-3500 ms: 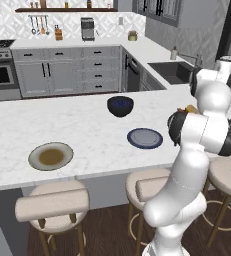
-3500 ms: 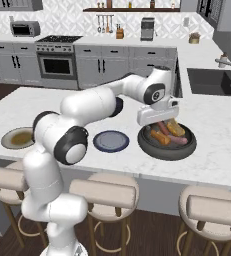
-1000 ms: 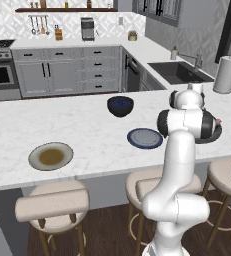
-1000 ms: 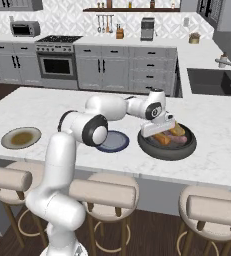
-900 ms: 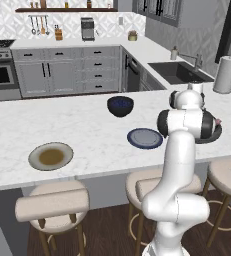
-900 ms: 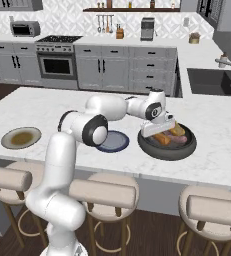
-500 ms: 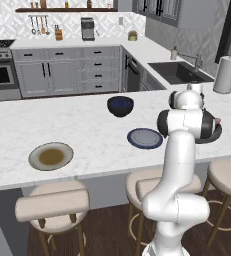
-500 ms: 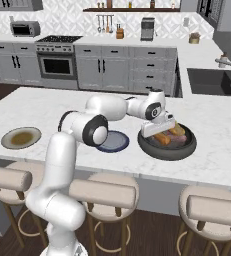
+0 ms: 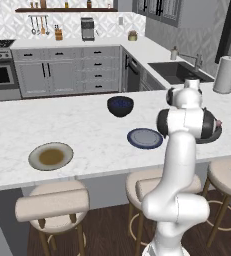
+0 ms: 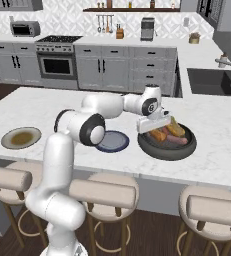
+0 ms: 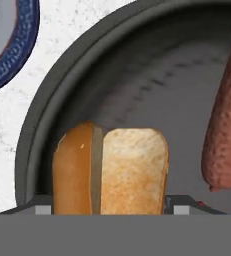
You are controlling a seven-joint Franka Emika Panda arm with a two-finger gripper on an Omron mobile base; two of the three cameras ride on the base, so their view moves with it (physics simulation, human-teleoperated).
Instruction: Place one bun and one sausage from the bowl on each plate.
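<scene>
I have the tool (image 10: 154, 131) low over the bowl (image 10: 168, 148), its tips either side of a split, golden-brown bun (image 11: 112, 170); I cannot tell whether they pinch it. A reddish sausage (image 11: 227, 130) lies beside it. The blue-grey plate (image 10: 112, 141) sits nearby on the counter (image 10: 37, 110).

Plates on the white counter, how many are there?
2. The small round blue-grey plate lies just left of the wide dark grey bowl in the right base view; the larger beige plate with a brown centre lies far left.
</scene>
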